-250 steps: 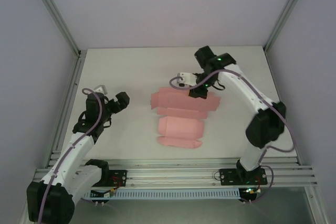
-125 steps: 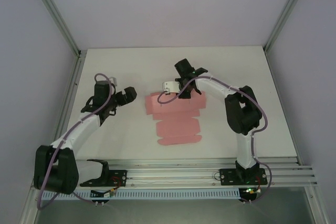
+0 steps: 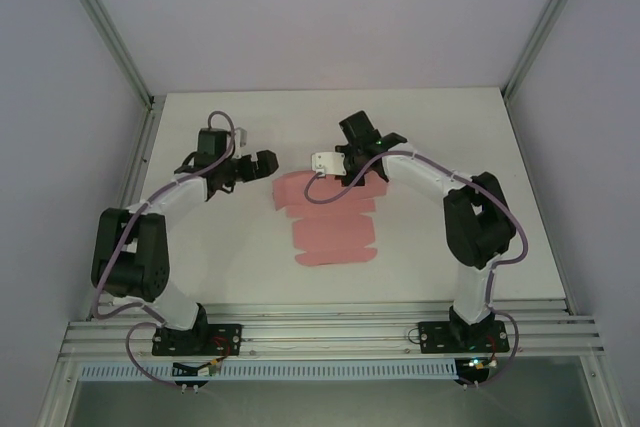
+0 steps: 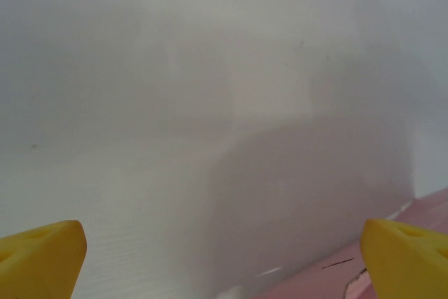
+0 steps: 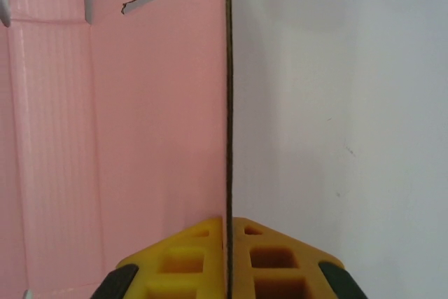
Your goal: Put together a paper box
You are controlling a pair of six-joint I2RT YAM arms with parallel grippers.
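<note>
I have one paper box (image 3: pixel 330 229) to deal with. For now it is a single pink die-cut sheet, lying mostly flat about midway between the near and far edges of the table (image 3: pixel 215 252) and roughly midway between its left and right edges. Nothing is folded into walls yet, so I judge the assembly to be at an early step.

My right gripper (image 5: pixel 227 246) is over the far edge of the sheet with its two yellow fingers pressed together. In the right wrist view a thin dark line runs straight into the seam between them. I take that line for a flap seen edge-on, pinched and stood up along its crease, with pink sheet on one side of it and bare table on the other. Holding it this way should let me turn that panel upright without dragging the rest of the sheet. One short slit (image 5: pixel 140 0) is cut in the pink panel ahead of my fingers, probably to take a tab.

My left gripper (image 4: pixel 224 257) is spread wide and holds nothing. It hovers near the sheet's far left corner, and pink card just enters the lower right of its wrist view. I think it is placed there to steady or fold the neighbouring flap.

That makes two grippers, one busy and one free, and one sheet.
</note>
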